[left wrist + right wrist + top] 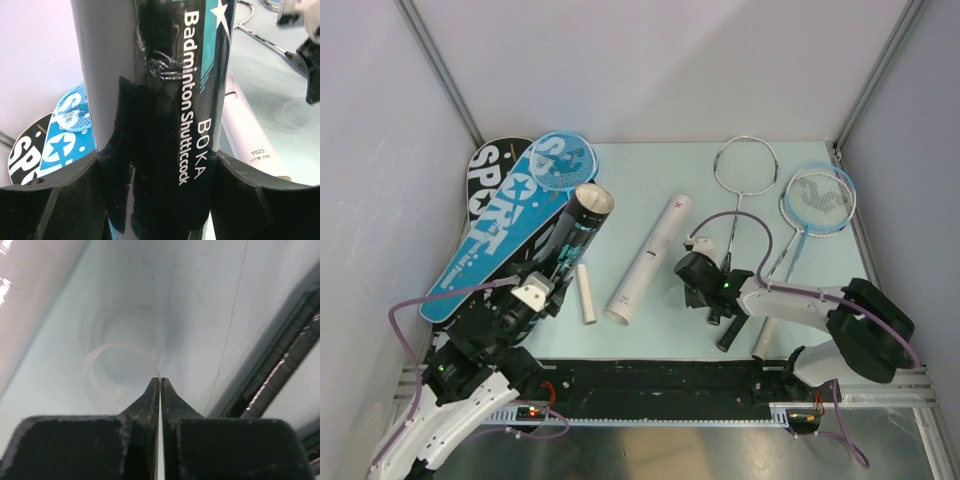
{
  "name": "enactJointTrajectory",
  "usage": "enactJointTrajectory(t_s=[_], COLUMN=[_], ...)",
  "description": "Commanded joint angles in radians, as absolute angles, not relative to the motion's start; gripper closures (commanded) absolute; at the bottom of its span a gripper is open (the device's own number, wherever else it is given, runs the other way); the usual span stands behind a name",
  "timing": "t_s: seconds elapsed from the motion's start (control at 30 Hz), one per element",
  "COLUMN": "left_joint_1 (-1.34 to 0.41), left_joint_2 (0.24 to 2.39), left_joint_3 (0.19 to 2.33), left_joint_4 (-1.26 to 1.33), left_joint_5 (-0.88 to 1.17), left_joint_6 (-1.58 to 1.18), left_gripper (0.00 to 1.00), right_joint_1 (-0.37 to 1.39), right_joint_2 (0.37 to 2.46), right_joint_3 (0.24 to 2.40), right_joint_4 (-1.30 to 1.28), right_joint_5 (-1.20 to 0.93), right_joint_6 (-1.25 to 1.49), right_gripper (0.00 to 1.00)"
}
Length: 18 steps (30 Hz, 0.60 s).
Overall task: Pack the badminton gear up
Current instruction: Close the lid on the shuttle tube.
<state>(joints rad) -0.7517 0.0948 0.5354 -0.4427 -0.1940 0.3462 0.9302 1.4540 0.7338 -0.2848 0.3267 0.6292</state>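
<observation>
At the table's left, your left gripper (157, 165) clamps the glossy black tube (578, 232), white-printed "Badminton Shuttlecock", beside the blue cover (490, 245) and black cover (485, 165). You count three rackets (745, 165) and one white tube (650, 260). Only the right wrist view shows your right gripper (160, 382) pressed together, empty, above a faint clear ring (120, 377).

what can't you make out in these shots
- Top view: the black tube is dark inside, contents unknown.
- Top view: the black cover lies mostly hidden under the blue cover.
- Right wrist view: the right gripper is shut at a faint clear ring; whether it pinches it is unclear.
- Left wrist view: the tube's ends run off frame.
</observation>
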Motion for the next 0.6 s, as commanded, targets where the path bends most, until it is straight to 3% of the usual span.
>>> enactJointTrajectory(t_s=[0.0,0.3,0.57], left_joint_1=[-0.752,-0.752,-0.752], left_joint_2=[0.129,0.155,0.261], left_joint_3=[0.555,0.542,0.547], left_joint_4=[-0.369,-0.371,-0.373], left_joint_5=[-0.154,-0.035,0.221], left_joint_6=[0.321,0.371,0.431], left_gripper=[0.56,0.56,0.55], right_joint_1=[0.894,0.719,0.503], right_joint_2=[1.302,0.963,0.746], right_joint_3=[0.739,0.742,0.825], right_joint_4=[-0.273,-0.172,-0.116], right_joint_5=[0.391,0.194,-0.337], right_joint_6=[0.593,0.552,0.530], right_gripper=[1.00,1.00,1.00])
